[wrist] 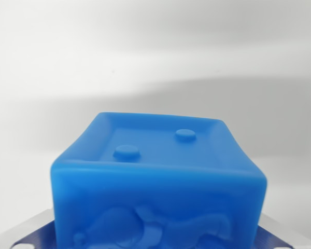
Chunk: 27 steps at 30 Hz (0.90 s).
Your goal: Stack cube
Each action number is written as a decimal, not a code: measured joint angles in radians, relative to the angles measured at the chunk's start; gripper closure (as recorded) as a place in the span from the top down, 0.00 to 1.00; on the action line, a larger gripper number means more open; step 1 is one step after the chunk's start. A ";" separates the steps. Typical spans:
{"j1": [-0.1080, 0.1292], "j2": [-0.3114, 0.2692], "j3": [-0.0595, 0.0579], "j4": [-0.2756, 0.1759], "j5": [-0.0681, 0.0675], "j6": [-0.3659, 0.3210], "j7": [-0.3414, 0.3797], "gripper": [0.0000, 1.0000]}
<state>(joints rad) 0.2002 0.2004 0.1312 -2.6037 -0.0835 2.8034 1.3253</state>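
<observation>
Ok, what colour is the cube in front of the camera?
Blue all over: the cube, two round studs on top and a raised relief on its near face. Wrist view, the only one.

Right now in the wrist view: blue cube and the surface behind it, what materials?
Blue cube: looks like soft moulded rubber or silicone-like plastic; slightly translucent glowing edges, rounded corners, raised studs and relief figure, satin sheen. Surface: plain white, matte, only soft shadows; material can't be told.

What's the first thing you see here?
A big blue cube fills the lower middle of the wrist view. Its top has a raised rim and two round bumps, and its front has a raised picture. Behind it is only plain white surface.
</observation>
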 joint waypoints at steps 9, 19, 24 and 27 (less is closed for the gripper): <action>-0.032 -0.022 -0.001 -0.021 0.011 0.000 -0.036 0.00; -0.067 -0.047 -0.003 -0.044 0.022 -0.002 -0.076 0.00; -0.085 -0.059 -0.005 -0.053 0.028 -0.003 -0.098 0.00; -0.095 -0.066 -0.006 -0.059 0.032 -0.005 -0.110 0.00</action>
<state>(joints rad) 0.1055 0.1343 0.1253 -2.6627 -0.0518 2.7986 1.2153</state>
